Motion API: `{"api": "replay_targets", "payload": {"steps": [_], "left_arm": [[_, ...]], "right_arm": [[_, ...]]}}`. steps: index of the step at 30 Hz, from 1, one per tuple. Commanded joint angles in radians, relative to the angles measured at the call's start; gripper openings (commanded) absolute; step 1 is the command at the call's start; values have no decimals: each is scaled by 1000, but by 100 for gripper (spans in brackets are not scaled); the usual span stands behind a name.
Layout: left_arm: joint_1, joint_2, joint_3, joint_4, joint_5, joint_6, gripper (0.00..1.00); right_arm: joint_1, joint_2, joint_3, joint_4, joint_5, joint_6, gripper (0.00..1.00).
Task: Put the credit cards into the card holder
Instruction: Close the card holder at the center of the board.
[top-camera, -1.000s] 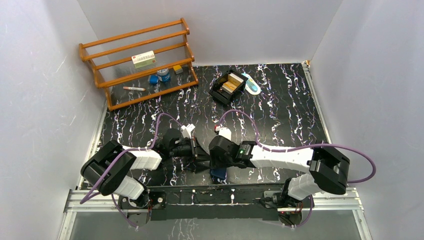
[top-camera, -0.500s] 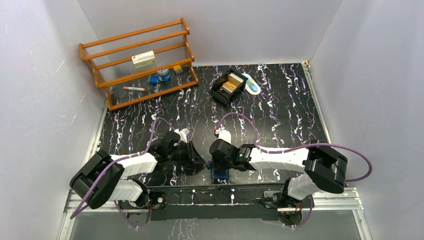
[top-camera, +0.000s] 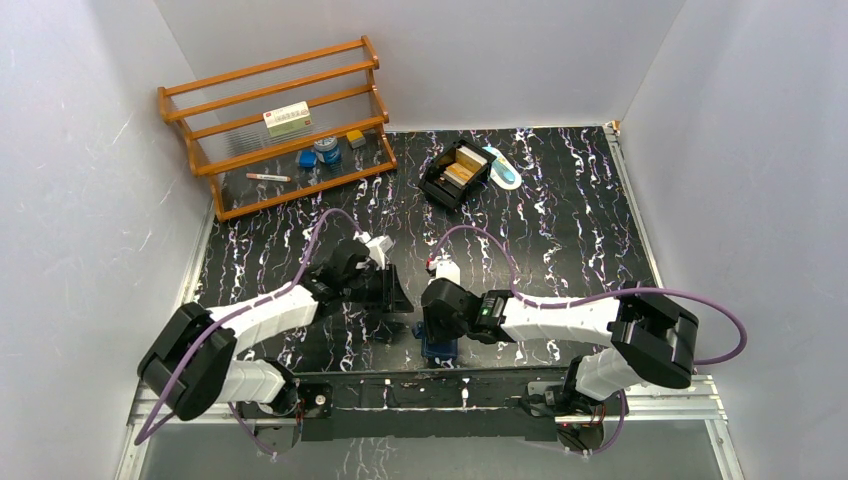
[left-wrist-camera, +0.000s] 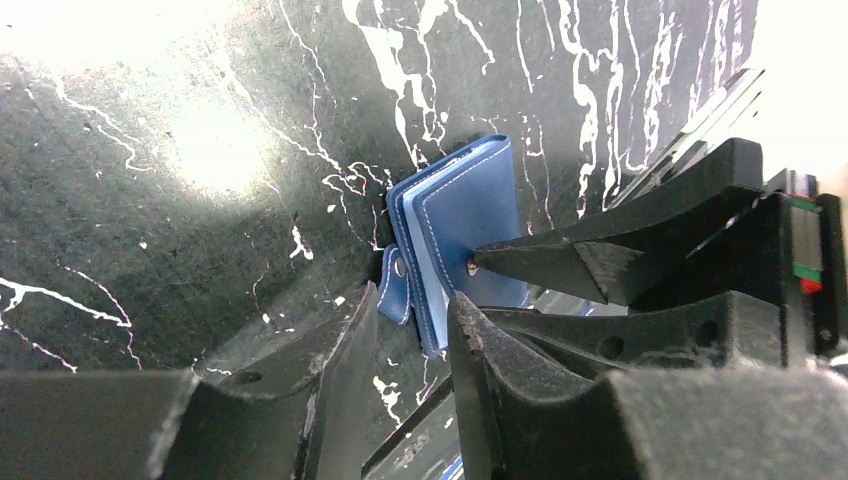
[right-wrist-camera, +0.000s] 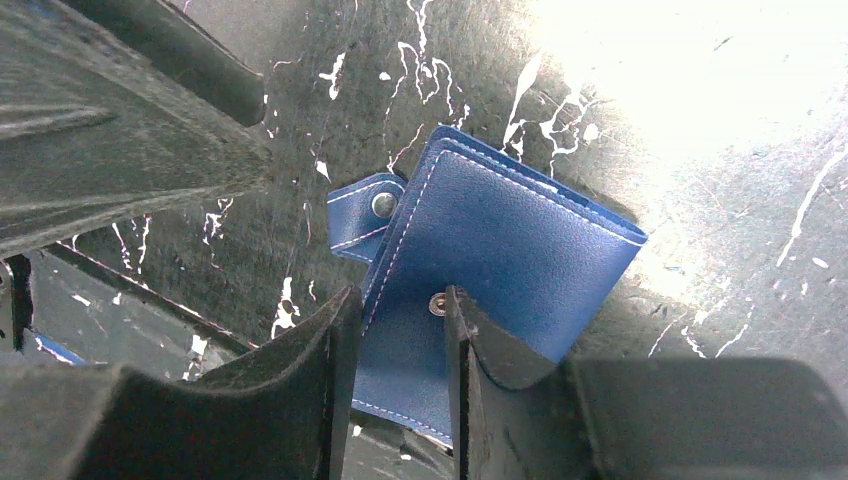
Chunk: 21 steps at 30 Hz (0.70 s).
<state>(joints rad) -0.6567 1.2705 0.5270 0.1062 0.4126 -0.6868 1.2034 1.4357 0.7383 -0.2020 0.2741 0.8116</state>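
The card holder (top-camera: 438, 348), a folded navy-blue wallet with a snap stud, lies flat near the table's front edge. My right gripper (top-camera: 437, 333) stands over it, jaws apart. In the right wrist view the card holder (right-wrist-camera: 500, 240) shows between the tips of the right gripper (right-wrist-camera: 398, 300), one tip beside the stud. My left gripper (top-camera: 398, 298) is open just left of it. In the left wrist view the left gripper (left-wrist-camera: 410, 310) holds nothing, and the card holder (left-wrist-camera: 465, 225) lies beyond its tips. Gold credit cards (top-camera: 460, 168) sit in a black tray (top-camera: 437, 190) at the back.
A wooden rack (top-camera: 280, 125) stands at the back left, holding a white-and-red box (top-camera: 288, 119) and small items. A white-and-blue object (top-camera: 503, 168) lies right of the tray. The metal base rail (top-camera: 430, 395) runs just in front of the card holder.
My left gripper has opened and drawn back and to the left, away from the card holder. My right gripper has narrowed a little and stayed over the holder.
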Motion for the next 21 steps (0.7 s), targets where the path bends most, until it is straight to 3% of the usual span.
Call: {"api": "replay_targets", "payload": {"steps": [1, 7, 17, 21], "left_arm": [[-2, 60, 50, -77, 53, 86, 31], [-2, 196, 88, -56, 143, 101, 31], [-3, 287, 66, 81, 258, 48, 32], [-3, 298, 54, 112, 282, 47, 24]], "right_arm": [[-4, 25, -45, -47, -18, -12, 42], [-4, 23, -46, -45, -19, -11, 42], [-4, 25, -50, -44, -23, -15, 42], [-4, 25, -51, -42, -22, -15, 42]]}}
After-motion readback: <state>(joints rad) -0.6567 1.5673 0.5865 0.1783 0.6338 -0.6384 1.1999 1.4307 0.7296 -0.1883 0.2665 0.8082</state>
